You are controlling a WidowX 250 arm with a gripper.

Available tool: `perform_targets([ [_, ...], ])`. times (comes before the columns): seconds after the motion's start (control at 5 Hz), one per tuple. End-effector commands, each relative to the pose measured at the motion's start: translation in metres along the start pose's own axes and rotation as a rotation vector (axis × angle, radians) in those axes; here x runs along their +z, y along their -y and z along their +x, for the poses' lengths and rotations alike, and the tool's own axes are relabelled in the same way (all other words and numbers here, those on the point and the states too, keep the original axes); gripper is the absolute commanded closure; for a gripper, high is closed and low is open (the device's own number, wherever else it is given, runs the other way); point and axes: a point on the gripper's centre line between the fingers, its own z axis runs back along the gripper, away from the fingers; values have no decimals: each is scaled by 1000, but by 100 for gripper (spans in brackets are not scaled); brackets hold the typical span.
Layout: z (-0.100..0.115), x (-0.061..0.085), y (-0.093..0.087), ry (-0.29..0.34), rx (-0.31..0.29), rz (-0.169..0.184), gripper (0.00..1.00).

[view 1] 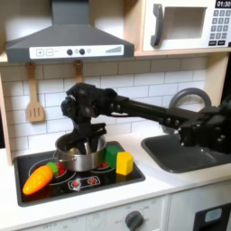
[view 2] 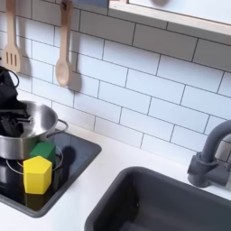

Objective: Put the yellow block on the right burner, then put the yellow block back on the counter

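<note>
Table (view 1: 171, 180) off-white, framing the black hob (view 1: 90, 185) and the sink (view 1: 185, 155) on the first exterior view's right. Steel pot (view 1: 79, 155) at the hob's far side. Yellow block (view 1: 124, 162) stands beside the hob's right burner in the first exterior view, touching the green block (view 1: 110, 157), carrot (view 1: 38, 180) on the near left. So step one doesn't look done; moving the block onto the burner, then back to the table is left. Gripper (view 1: 84, 143) reaches into the pot, apart from the block; jaws slightly parted, holding nothing visible, opening hard to judge.
</note>
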Motion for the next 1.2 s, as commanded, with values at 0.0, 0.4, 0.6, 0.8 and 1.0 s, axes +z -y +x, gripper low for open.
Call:
perform_targets([
  [0.0,2,9,0,33,20,-7,0],
  [0.4,0,10,6,27,21,-29,0],
  [0.6,1,24,5,14,10,96,0],
  [0.8,0,39,11,38,15,140,0],
  [1.0,-6,43,14,-19,13,174,0],
])
